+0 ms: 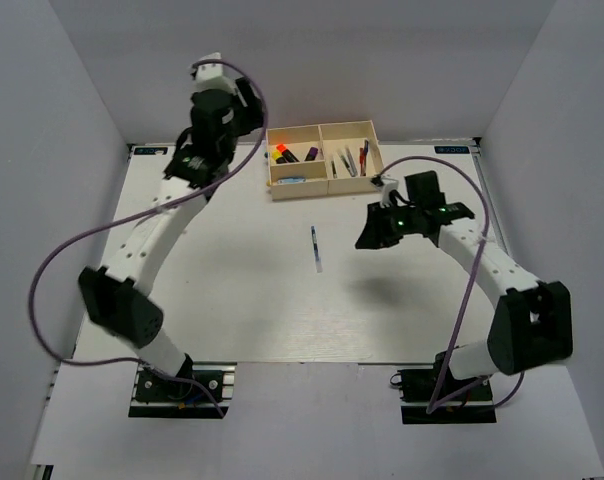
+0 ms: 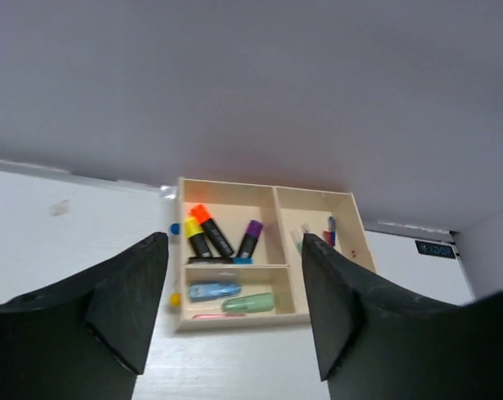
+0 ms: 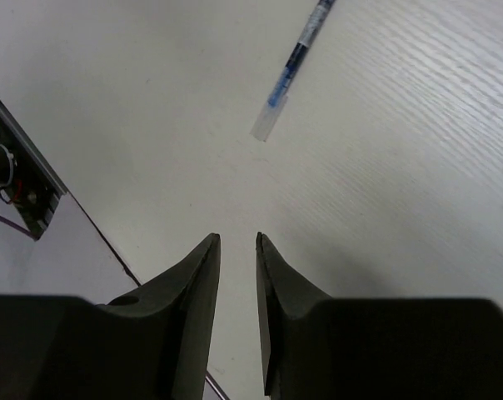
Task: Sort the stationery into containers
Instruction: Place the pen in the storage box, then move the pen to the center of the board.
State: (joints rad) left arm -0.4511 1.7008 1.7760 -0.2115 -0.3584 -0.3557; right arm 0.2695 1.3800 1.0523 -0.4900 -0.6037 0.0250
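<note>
The cream three-compartment tray (image 1: pixel 324 126) stands at the back of the table. Its compartments hold highlighters (image 1: pixel 287 153), thin pens (image 1: pixel 350 160) and pale blue and green pieces (image 1: pixel 290 181). One thin blue pen (image 1: pixel 316 248) lies alone mid-table, and it also shows in the right wrist view (image 3: pixel 293 62). My left gripper (image 1: pixel 244 105) is raised left of the tray, wide open and empty (image 2: pixel 235 242). It faces the tray (image 2: pixel 243 321), where the highlighters (image 2: pixel 214 233) and oblong pieces (image 2: pixel 226 296) show. My right gripper (image 1: pixel 369 238) hovers right of the lone pen, empty, its jaws only narrowly apart (image 3: pixel 237 237).
White walls close in the table at the back and on both sides. A small blue dot (image 2: pixel 175 227) and a yellow dot (image 2: pixel 176 298) sit just outside the tray's left wall. The table's edge and a metal bracket (image 3: pixel 18 183) show in the right wrist view.
</note>
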